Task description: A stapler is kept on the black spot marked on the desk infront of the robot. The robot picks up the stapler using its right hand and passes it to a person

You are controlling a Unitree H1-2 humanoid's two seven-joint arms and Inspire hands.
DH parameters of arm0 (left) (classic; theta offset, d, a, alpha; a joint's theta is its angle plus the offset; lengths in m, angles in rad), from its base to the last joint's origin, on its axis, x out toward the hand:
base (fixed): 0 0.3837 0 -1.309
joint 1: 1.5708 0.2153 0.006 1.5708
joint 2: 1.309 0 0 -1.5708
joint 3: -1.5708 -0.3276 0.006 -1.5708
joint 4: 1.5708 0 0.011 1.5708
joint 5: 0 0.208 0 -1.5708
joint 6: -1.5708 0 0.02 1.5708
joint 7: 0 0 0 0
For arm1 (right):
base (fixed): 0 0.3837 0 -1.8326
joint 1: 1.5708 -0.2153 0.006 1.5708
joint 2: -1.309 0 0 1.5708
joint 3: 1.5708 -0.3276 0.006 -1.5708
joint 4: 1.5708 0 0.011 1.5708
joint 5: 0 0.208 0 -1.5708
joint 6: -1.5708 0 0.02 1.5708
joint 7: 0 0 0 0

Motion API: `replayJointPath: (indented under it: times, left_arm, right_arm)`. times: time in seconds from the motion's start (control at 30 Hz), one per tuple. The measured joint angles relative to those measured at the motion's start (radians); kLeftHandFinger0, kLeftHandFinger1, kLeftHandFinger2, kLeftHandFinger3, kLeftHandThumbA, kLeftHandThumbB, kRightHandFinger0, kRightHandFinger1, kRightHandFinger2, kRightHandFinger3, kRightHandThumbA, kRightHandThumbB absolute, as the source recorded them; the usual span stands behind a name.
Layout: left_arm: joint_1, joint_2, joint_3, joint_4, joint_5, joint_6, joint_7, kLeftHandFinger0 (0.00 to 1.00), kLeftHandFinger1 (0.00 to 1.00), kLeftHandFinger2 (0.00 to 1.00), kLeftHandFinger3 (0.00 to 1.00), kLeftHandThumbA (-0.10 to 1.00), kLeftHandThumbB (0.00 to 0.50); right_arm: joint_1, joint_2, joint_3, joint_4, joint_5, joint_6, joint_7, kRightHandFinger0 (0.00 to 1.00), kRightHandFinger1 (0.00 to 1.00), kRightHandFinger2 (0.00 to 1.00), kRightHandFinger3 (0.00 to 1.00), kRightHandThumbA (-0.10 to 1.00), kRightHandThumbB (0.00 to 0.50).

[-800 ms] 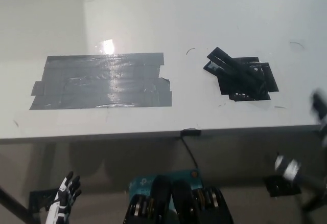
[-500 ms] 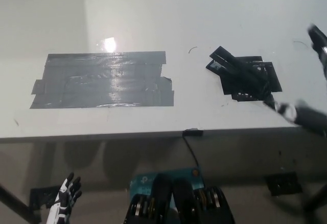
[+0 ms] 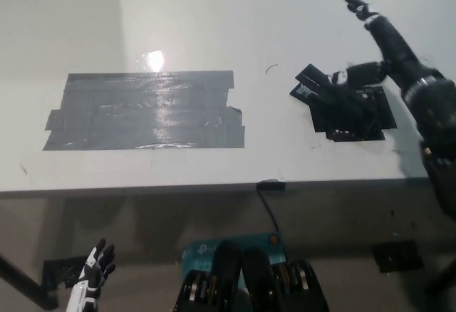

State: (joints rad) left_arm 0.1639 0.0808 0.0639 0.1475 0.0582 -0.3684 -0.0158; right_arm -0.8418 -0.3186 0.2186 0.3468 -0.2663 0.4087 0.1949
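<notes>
1. Nearest to me, my white left hand [image 3: 91, 278] hangs idle below the desk's front edge at my lower left, fingers spread and holding nothing.

2. The front edge of the white desk [image 3: 214, 180] runs straight across the view; a small black clip [image 3: 271, 183] sits on it near the middle, with a thin cable dropping below. I judge that clip is well clear of my working side.

3. On the desk to my left lies a wide rectangle of grey tape [image 3: 142, 110], flat and bare.

4. To my right lies the black tape spot [image 3: 353, 112], and the black stapler [image 3: 324, 87] rests on its far-left part, its end poking past the tape's corner onto white desk.

5. My black right hand [image 3: 377, 59] hovers over the spot's far-right side, fingers splayed and grasping nothing; one finger reaches toward the stapler, another points up and away. Whether that finger touches the stapler, I cannot tell.

6. Risks, as I judge them: black on black makes the stapler's outline hard to read, so I may close on the tape or clip only one end and tip it. A sideways brush could push it off the spot.

7. Room: open white desk lies beyond the stapler and to its left, with nothing to strike; the desk's right edge is out of view, so I keep my forearm high there.
</notes>
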Motion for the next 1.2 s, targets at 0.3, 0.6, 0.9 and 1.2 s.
replayJointPath:
  times: [0.3,0.6,0.9,1.2]
  left_arm:
    - [-0.008,0.000,0.000,-0.002,0.015,-0.003,0.000,1.00,1.00,1.00,1.00,1.00,0.431]
    - [-0.009,0.000,0.000,-0.005,0.027,-0.003,0.000,1.00,1.00,1.00,1.00,1.00,0.421]
    - [-0.010,0.000,0.000,-0.005,0.027,-0.003,0.000,1.00,1.00,1.00,1.00,1.00,0.379]
    - [-0.020,0.000,0.000,-0.004,0.029,-0.003,0.000,1.00,1.00,0.99,1.00,1.00,0.369]
  right_arm:
    - [-0.096,0.001,0.093,0.212,-0.051,0.023,0.015,1.00,1.00,1.00,1.00,1.00,0.318]
    - [-0.098,0.007,0.112,0.283,-0.068,0.023,0.018,1.00,1.00,1.00,1.00,1.00,0.316]
    - [-0.098,0.034,0.117,0.288,-0.071,0.023,0.020,1.00,1.00,1.00,1.00,1.00,0.328]
    - [-0.098,0.060,0.135,0.332,-0.078,0.022,0.020,1.00,1.00,1.00,1.00,1.00,0.324]
